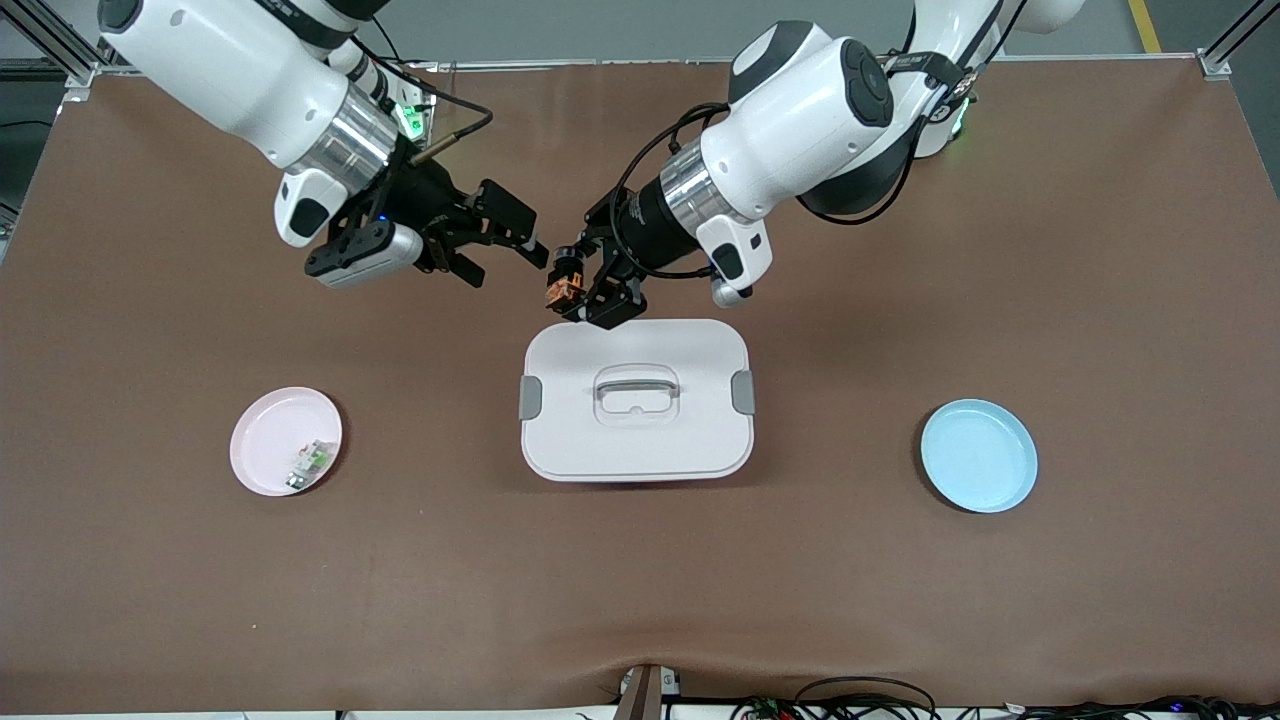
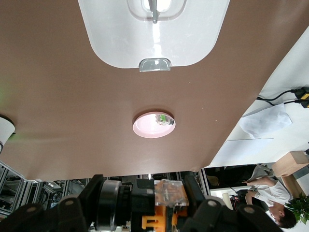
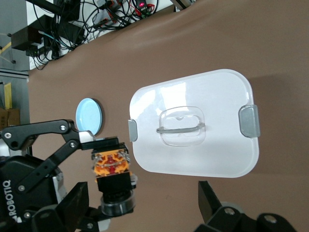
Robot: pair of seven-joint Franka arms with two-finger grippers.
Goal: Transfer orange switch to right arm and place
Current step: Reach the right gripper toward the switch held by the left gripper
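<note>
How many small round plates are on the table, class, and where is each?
2. The pink plate lies toward the right arm's end of the table, holding a small whitish-and-green part. The blue plate lies toward the left arm's end. The white lidded box sits between them.

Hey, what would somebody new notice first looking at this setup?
The two tools meeting in the air above the white lidded box: the left tool shut on the orange switch, the right tool open beside it. Next, a pink plate toward the right arm's end and a blue plate toward the left arm's.
</note>
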